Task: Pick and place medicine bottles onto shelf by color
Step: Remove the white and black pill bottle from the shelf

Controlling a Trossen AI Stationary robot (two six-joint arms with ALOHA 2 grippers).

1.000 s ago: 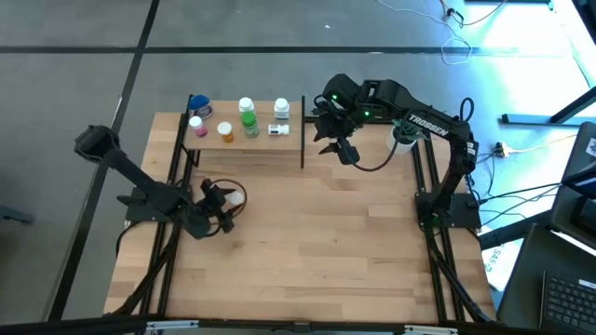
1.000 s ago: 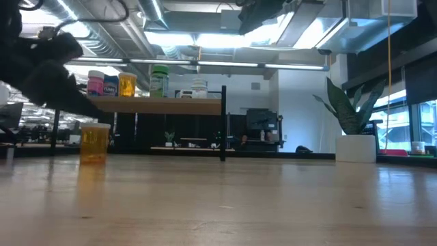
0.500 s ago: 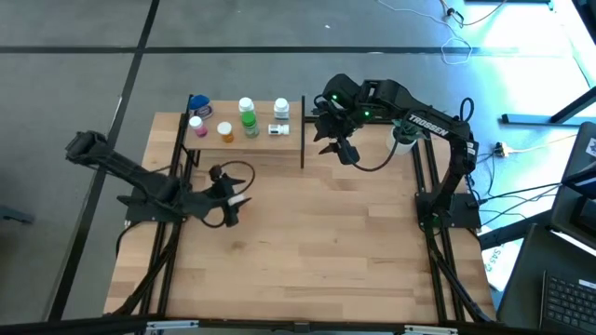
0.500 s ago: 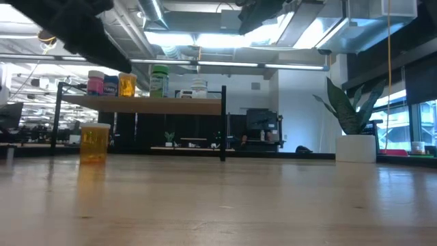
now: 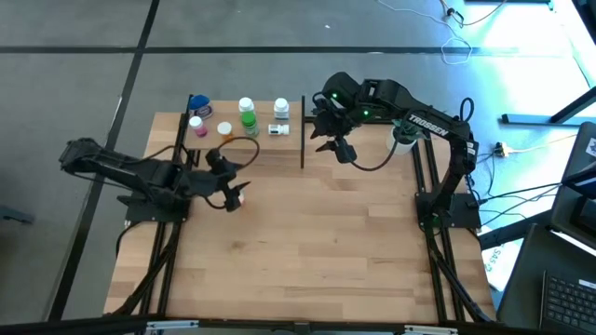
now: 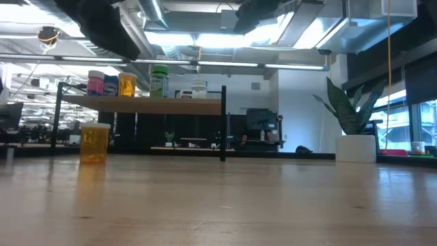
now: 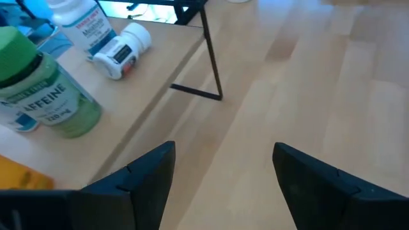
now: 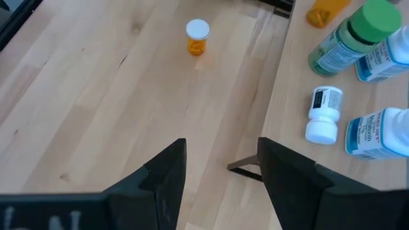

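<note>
Most of the sorting looks done: the shelf (image 5: 244,141) already carries a pink bottle (image 5: 196,126) and a blue one (image 5: 199,104) at its left end, an orange bottle (image 5: 225,131), a green bottle (image 5: 248,119), and white ones (image 5: 280,110) toward the right, one small white bottle (image 7: 121,50) lying on its side. One orange bottle (image 8: 197,37) stands alone on the tabletop (image 5: 317,251) in front of the shelf — probably the last to place. The left gripper (image 5: 229,191) hangs above it, fingers spread and empty; the right gripper (image 5: 335,144), also spread and empty, waits past the shelf's right post (image 5: 303,130). The tabletop in front is bare, so there is room to move — the black posts are the edges to mind.
</note>
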